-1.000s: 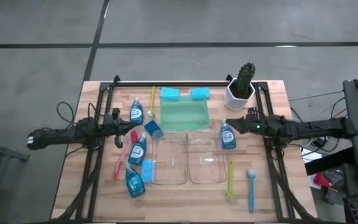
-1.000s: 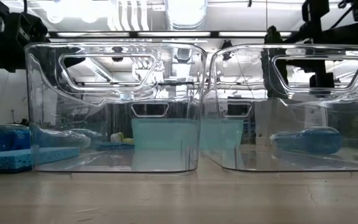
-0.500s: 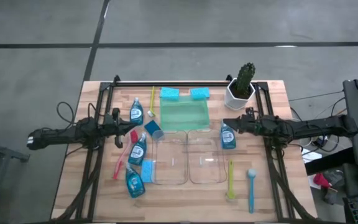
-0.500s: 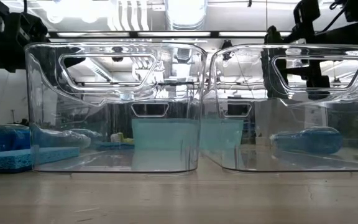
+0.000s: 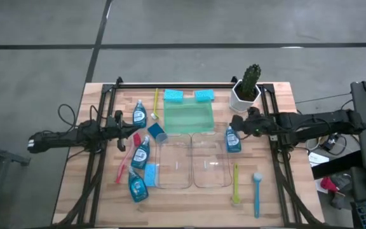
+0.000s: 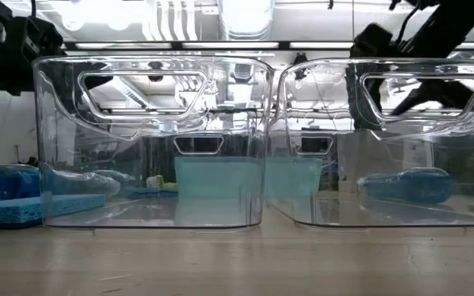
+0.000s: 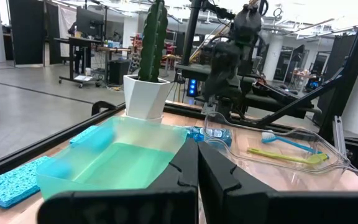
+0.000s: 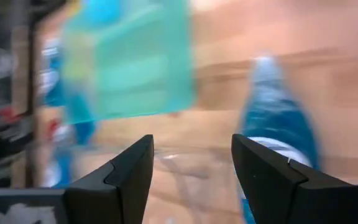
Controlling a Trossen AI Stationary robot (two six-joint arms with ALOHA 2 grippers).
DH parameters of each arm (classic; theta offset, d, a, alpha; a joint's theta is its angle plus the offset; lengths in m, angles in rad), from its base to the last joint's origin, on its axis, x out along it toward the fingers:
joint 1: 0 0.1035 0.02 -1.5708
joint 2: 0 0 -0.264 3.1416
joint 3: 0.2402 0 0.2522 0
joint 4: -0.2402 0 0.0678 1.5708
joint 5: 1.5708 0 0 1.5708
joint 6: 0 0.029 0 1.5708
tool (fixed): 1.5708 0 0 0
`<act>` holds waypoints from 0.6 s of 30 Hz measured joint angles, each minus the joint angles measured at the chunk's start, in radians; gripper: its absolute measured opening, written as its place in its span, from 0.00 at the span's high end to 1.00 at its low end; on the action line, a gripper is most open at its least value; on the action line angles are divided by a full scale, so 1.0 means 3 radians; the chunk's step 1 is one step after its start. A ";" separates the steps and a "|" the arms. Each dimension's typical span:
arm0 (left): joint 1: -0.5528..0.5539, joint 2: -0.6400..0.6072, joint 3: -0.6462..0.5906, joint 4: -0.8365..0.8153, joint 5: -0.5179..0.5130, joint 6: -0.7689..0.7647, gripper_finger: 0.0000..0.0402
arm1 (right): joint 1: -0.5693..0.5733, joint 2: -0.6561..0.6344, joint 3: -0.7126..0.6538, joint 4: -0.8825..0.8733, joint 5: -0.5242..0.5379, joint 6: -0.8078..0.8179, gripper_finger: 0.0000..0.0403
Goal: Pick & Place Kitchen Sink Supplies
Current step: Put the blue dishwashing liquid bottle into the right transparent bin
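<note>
the right pincer point(image 5: 242, 125) hangs with its fingers spread apart, holding nothing, just above and beside the cap end of the small bottle of blue liquid point(image 5: 233, 139) that lies flat on the surface point(image 5: 284, 191). take that bottle as the marker: it rests right against the outer wall of the right-hand clear bin point(image 5: 211, 160), with the cactus pot point(image 5: 244, 95) further back from it and the green tray point(image 5: 189, 118) off toward the middle. its long axis runs front to back, cap toward the cactus, roughly crosswise to the arm reaching in from the side. in the right wrist view the bottle point(image 8: 278, 140) sits ahead and off to one finger's side, not centred in the gap, so i'd judge the pincer needs to shift sideways over it before dropping. the right arm is plainly the nearer one. the left pincer point(image 5: 122, 130) waits on the far side of the bins with its fingers pressed together, empty, near the other bottles there.
</note>
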State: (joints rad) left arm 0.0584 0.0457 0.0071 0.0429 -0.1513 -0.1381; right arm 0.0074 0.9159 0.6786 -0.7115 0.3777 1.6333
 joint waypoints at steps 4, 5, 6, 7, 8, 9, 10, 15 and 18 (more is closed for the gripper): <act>0.0000 0.0000 0.0000 0.0000 0.0000 -0.0001 1.00 | -0.0036 0.0301 0.0189 -0.0329 0.0110 0.0208 0.47; 0.0000 0.0000 0.0001 0.0000 0.0000 -0.0001 1.00 | -0.0058 0.0377 0.0210 -0.0322 0.0133 0.0190 0.47; 0.0000 0.0001 0.0000 0.0000 0.0000 -0.0001 1.00 | -0.0087 0.0459 0.0233 -0.0310 0.0138 0.0144 0.47; 0.0000 0.0001 0.0001 0.0000 0.0000 -0.0001 1.00 | -0.0122 0.0546 0.0254 -0.0309 0.0135 0.0089 0.47; -0.0001 0.0000 0.0001 0.0001 0.0000 -0.0001 1.00 | -0.0164 0.0632 0.0271 -0.0310 0.0113 0.0039 0.47; 0.0000 0.0000 0.0000 0.0001 0.0000 0.0000 1.00 | -0.0211 0.0717 0.0282 -0.0309 0.0070 -0.0006 0.48; 0.0000 0.0001 0.0000 0.0001 0.0000 0.0000 1.00 | -0.0259 0.0798 0.0289 -0.0308 0.0034 -0.0054 0.48; 0.0000 0.0000 0.0001 0.0001 0.0000 0.0000 1.00 | -0.0445 0.1121 0.0292 -0.0280 -0.0221 -0.0243 0.48; -0.0001 0.0000 0.0001 0.0001 0.0000 0.0000 1.00 | -0.0542 0.1259 0.0292 -0.0176 -0.0291 -0.0437 0.49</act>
State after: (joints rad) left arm 0.0582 0.0457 0.0072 0.0433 -0.1513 -0.1382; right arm -0.1551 1.2938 0.7662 -0.7644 0.2904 1.5022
